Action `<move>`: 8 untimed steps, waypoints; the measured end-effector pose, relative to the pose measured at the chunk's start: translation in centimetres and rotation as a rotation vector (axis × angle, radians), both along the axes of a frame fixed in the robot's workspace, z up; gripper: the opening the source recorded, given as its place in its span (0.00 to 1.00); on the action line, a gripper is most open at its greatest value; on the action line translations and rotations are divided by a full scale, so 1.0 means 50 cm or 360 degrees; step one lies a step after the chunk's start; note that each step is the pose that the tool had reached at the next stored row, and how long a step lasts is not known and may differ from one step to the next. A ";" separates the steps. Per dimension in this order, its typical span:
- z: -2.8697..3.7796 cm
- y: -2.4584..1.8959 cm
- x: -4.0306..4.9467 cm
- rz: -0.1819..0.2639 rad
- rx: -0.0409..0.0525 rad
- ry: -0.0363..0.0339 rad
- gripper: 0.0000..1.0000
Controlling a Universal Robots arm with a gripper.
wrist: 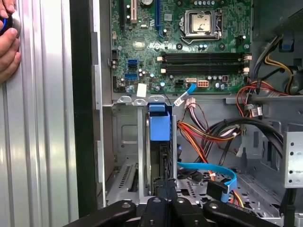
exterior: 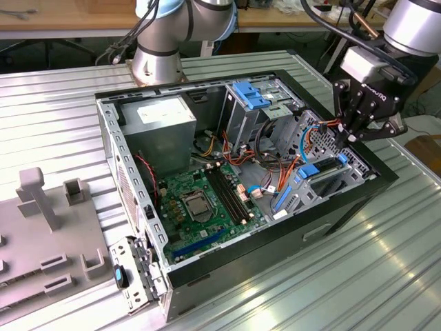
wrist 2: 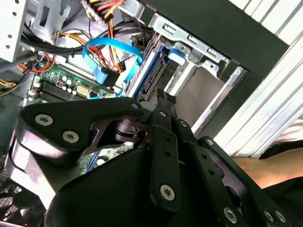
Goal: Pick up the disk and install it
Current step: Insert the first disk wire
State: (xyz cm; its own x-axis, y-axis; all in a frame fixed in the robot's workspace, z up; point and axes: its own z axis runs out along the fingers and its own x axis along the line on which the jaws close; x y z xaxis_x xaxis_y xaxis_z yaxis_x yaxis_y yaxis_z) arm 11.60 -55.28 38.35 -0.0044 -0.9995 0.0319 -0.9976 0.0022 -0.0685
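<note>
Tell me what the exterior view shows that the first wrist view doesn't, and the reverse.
Exterior view adds: the whole open case, the power-supply box, the arm's base and a grey fixture plate at the exterior view's left. First wrist view adds: a person's hand beside the case, over the ribbed table. Both: the motherboard, the blue data cable, and the pincer over the bay where the blue-railed disk stands edge-on.

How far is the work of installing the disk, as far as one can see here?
Looks done: the disk stands on edge inside the drive bay of the computer case, blue rails at its sides. In hand: the gripper, fingers shut, is right at the disk's outer edge; contact cannot be told. Left: whether the disk sits fully home is not visible.
</note>
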 end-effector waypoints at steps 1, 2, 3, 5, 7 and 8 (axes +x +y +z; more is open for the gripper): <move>0.000 0.0050 0.006 0.0003 0.0000 0.0000 0.11; 0.000 0.0093 0.010 0.0005 0.0000 0.0000 0.11; 0.000 0.0140 0.014 0.0007 0.0000 0.0000 0.11; 0.000 0.0214 0.020 0.0010 0.0000 0.0000 0.11; 0.000 0.0309 0.027 0.0013 0.0000 0.0000 0.11; 0.000 0.0362 0.031 0.0016 0.0000 0.0000 0.11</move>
